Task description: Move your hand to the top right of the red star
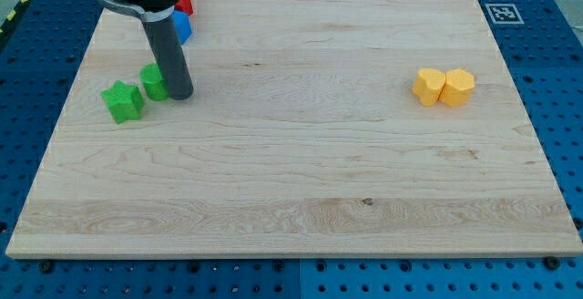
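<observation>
Nearest the camera lay the bare wooden board (301, 199), empty along its whole bottom edge. Toward the right edge sat two yellow blocks, a yellow heart (427, 87) touching a yellow hexagon (457, 87), well apart from everything else. Close to the left edge, in the upper half, stood a green star (123, 101) and, just beside it, a second green block (153, 82) whose shape I could not make out because my rod covered part of it. My tip (179, 96) rested on the board, touching or all but touching that second green block on its right side. The red star (185, 4) sat at the top edge near the top left corner, mostly hidden behind my arm, with a blue block (182, 27) just below it, also half hidden. As I judged it, the danger lay in the route: heading straight for the top edge could have clipped the blue block and shoved it into the red star, shifting the very thing I had to stand beside. Swinging right first seemed safer. My tool was a plain rod with nothing to open or close, and it held nothing.
</observation>
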`<move>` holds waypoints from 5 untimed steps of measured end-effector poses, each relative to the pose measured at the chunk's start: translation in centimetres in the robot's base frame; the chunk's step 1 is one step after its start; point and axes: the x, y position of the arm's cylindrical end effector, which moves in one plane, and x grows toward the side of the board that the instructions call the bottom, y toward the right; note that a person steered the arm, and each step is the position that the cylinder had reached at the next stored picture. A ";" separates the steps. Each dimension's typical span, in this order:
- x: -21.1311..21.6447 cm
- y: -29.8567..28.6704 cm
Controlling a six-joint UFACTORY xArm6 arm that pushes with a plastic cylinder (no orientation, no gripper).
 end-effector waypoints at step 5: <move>0.0 2.1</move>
